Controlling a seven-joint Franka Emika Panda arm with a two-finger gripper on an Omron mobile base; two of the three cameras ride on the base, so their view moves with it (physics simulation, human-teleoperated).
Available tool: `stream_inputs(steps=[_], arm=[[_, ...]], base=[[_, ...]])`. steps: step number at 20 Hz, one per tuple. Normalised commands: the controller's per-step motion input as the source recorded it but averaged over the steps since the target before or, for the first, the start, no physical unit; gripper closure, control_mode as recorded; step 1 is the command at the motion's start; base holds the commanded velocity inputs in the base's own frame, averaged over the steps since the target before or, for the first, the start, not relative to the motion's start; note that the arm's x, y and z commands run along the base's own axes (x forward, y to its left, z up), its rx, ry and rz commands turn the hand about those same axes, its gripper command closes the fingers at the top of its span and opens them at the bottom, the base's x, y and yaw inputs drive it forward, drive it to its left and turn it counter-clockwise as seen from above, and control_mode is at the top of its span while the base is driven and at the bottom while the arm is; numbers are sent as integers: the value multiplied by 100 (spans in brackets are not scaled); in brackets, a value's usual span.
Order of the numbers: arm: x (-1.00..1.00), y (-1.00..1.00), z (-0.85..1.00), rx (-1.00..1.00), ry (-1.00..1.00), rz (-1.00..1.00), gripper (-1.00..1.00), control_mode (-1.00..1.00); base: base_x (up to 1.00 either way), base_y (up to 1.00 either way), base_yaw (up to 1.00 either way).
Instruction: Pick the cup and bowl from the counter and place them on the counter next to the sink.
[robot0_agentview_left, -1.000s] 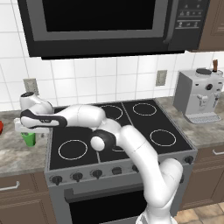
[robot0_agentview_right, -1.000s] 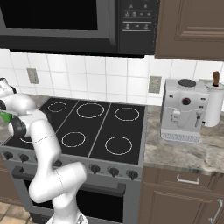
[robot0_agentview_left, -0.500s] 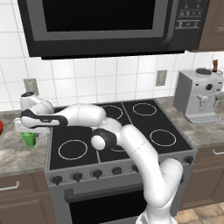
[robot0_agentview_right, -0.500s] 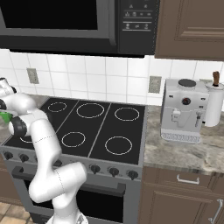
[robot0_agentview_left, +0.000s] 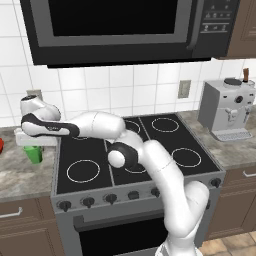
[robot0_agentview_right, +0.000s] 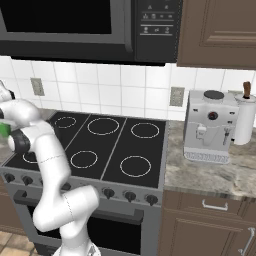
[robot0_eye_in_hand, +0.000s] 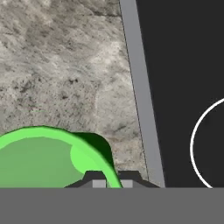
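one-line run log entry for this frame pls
stage: lifting cup | hand: shut on cup rim | cup: held, just off counter left of stovetop | bowl: not yet moved

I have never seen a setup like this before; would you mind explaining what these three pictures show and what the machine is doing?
This is a simulated kitchen with a white robot arm on a mobile base. Two pictures come from cameras on the base, behind the arm to its left and right; the third looks along the gripper itself. The arm reaches left across the black stovetop to the stone counter, where it is lifting a small green cup. In the hand view, the fingertips pinch the cup's rim, so the gripper is shut on the cup. A coffee machine stands to the right.
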Motion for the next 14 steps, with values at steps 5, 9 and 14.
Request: stream_inputs(steps=[5,9,14], arm=[[-100,-80,69,5,0,0,100,-100],[-100,-93,43,7,0,0,100,-100],[-93,-100,40,9,0,0,100,-100]], base=[[0,0,0],[0,0,0],[0,0,0]])
